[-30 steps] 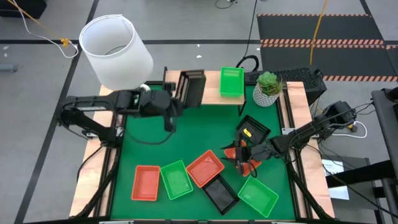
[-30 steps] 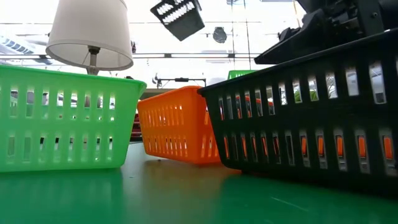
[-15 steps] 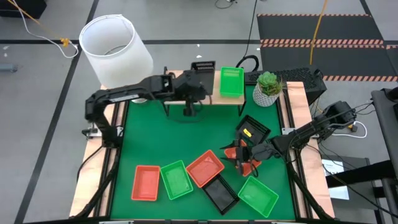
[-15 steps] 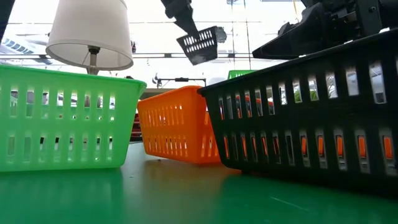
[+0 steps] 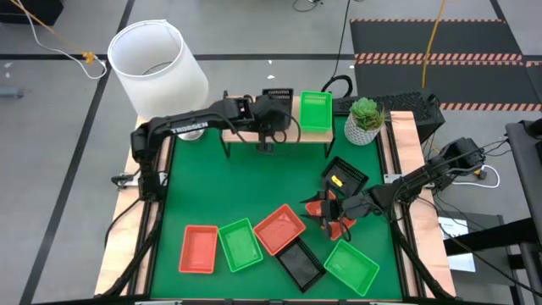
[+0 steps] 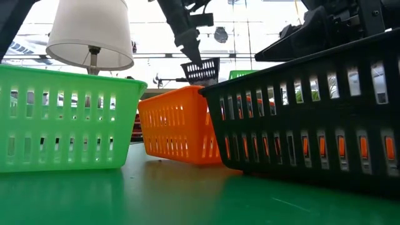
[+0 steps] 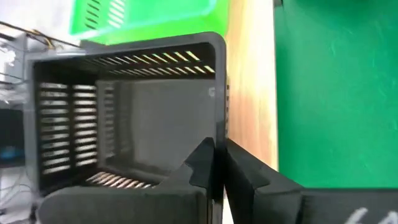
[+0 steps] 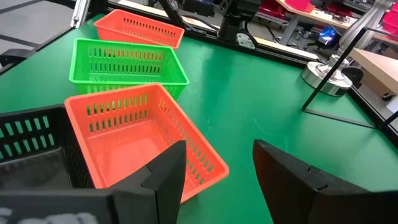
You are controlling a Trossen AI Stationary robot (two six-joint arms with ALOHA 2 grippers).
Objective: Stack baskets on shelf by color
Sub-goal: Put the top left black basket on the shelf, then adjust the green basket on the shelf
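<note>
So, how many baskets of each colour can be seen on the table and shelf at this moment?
Green baskets: 3
Orange baskets: 3, one partly hidden under the right end effector
Black baskets: 3, one held by the left end effector
Total: 9

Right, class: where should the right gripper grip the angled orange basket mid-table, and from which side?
Probably the thin rim wall of the orange basket nearest the open right gripper, coming down from above with one finger inside and one outside. The basket sits open side up, and that wall looks unobstructed.
</note>
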